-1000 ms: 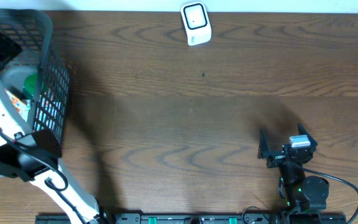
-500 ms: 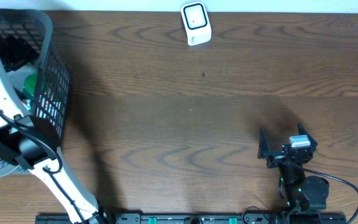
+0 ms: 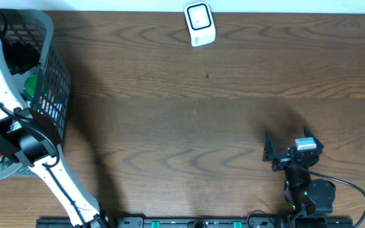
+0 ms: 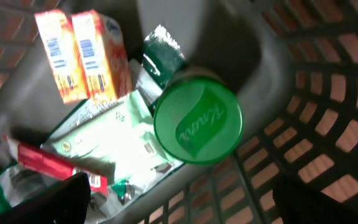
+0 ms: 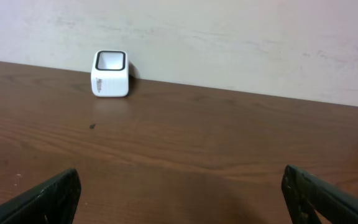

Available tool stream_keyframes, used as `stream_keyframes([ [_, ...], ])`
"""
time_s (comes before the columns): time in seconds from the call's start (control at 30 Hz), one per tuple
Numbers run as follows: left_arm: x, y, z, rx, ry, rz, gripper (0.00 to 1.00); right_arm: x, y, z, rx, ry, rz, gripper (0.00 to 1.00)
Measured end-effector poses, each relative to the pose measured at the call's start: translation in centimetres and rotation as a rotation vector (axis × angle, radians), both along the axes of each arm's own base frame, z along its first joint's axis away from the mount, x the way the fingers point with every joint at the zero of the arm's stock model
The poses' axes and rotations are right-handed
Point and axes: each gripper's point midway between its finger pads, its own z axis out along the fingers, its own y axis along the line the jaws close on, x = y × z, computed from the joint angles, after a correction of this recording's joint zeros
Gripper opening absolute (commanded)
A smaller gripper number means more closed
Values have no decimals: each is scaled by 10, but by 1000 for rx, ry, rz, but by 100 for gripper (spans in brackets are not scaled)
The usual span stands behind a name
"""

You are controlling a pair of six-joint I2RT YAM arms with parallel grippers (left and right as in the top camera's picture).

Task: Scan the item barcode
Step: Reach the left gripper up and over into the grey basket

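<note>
Left gripper (image 4: 191, 204): jaws spread wide with nothing between them. Only two dark, blurred tips show, at the bottom corners of the left wrist view.
Left gripper's place: it hangs inside the basket (image 4: 328, 93), above the goods. From overhead its black body shows between the white left arm (image 3: 5, 88) and the mesh wall.
Below the left gripper: a green-lidded jar (image 4: 197, 124) stands upright, its lid lettering reading 'Knorr'. It touches a white-and-green pouch (image 4: 114, 146) lying flat beside it.
Barcodes in view: two orange cartons (image 4: 82, 53) lie side by side, each showing a barcode panel, at the far edge of the pile.
Partly hidden goods: a dark green foil packet (image 4: 163, 50) is tucked behind the jar. A red packet (image 4: 51, 165) is partly covered by one fingertip.
Right gripper (image 5: 182, 205): jaws wide apart and holding nothing. It is well above the table (image 3: 189, 114), near its front edge.
Scanner (image 3: 199, 24): a white box with a dark window, at the table's back edge, well apart from both the basket and the right gripper.
Basket from overhead: cut off by the left edge, its contents mostly screened.
</note>
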Motion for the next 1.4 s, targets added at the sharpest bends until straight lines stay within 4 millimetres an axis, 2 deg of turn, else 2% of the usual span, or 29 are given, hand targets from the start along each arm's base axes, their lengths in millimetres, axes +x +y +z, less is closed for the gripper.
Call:
stream_keyframes([
  [0.33,10,4,-4,11,-24,-12,94,0,0,0,0,0,0,99],
  [0.47,10,3,-32,-27,30,-7,94,0,0,0,0,0,0,99],
  [0.6,8,2,-17,-36,-10,16,94,0,0,0,0,0,0,99],
  [0.67,6,1,5,-31,-62,26,94,0,0,0,0,0,0,99],
  [0.73,1,-1,37,-12,-132,34,95,0,0,0,0,0,0,99],
  [0.83,-15,-11,100,38,-267,45,95,0,0,0,0,0,0,99],
  [0.87,-26,-17,126,60,-322,52,95,0,0,0,0,0,0,99],
  [0.93,-45,-28,163,90,-396,55,95,0,0,0,0,0,0,99],
  [1.0,-63,-38,190,112,-450,57,95,0,0,0,0,0,0,99],
  [1.07,-77,-45,206,123,-483,65,95,0,0,0,0,0,0,99],
  [1.13,-81,-48,209,122,-487,72,95,0,0,0,0,0,0,99],
  [1.2,-79,-46,203,113,-472,77,95,0,0,0,0,0,0,99],
  [1.27,-75,-44,188,89,-430,89,95,0,0,0,0,0,0,99],
  [1.4,-65,-41,142,23,-316,121,95,0,0,0,0,0,0,99],
])
